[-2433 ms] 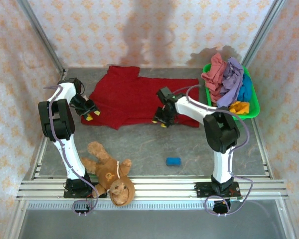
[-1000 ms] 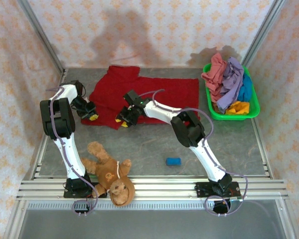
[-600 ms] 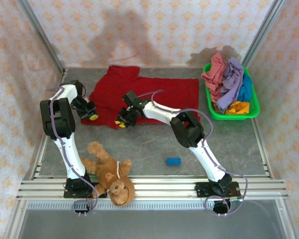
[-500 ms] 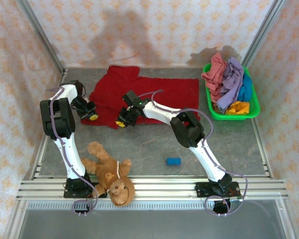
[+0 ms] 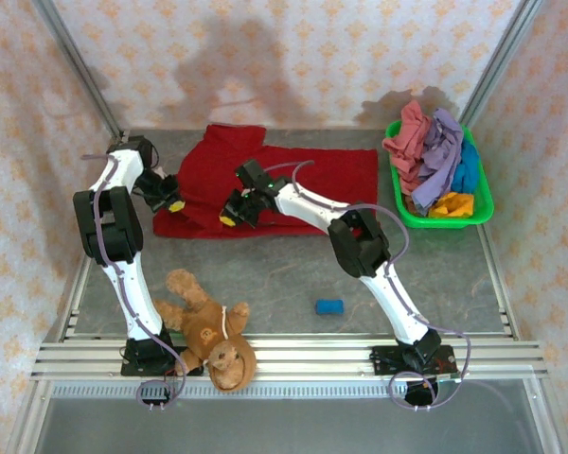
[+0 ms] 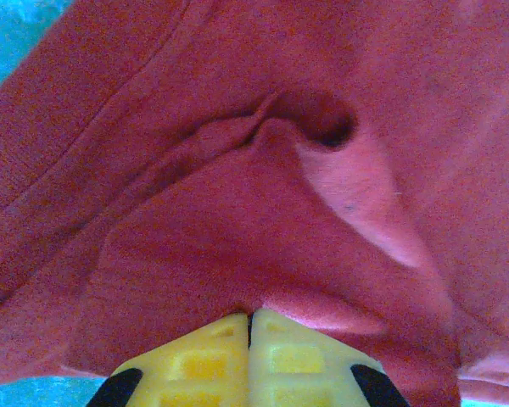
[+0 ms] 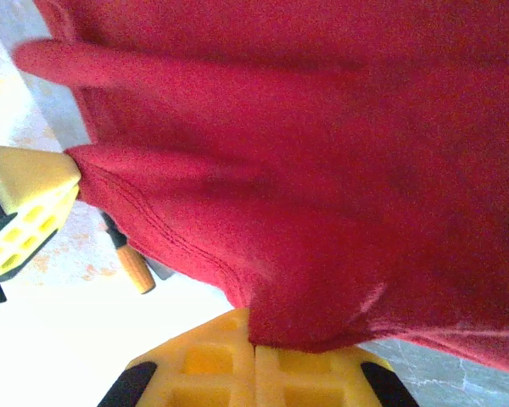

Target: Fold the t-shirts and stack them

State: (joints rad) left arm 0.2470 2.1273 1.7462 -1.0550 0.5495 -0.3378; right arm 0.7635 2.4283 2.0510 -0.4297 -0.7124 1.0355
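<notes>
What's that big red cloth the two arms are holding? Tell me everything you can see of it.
It is a dark red t-shirt of soft, plain cloth, spread wide across the back of the grey table, left of the green basket and apart from it. The left hand and the right hand are both shut on its near-left edge. The cloth puckers into folds there, and a stitched hem shows.

Table: grey, mottled surface, walled on three sides by patterned panels.
Dark red t-shirt: at 11 to 12 o'clock, spread across the far half, rumpled at its near-left part.
Green basket: at 2 o'clock, against the right wall.
Teddy bear: brown, at 7 o'clock, sprawled at the near edge.
Blue block: small, at 5 o'clock, alone on bare surface, well apart from the rest.
</notes>
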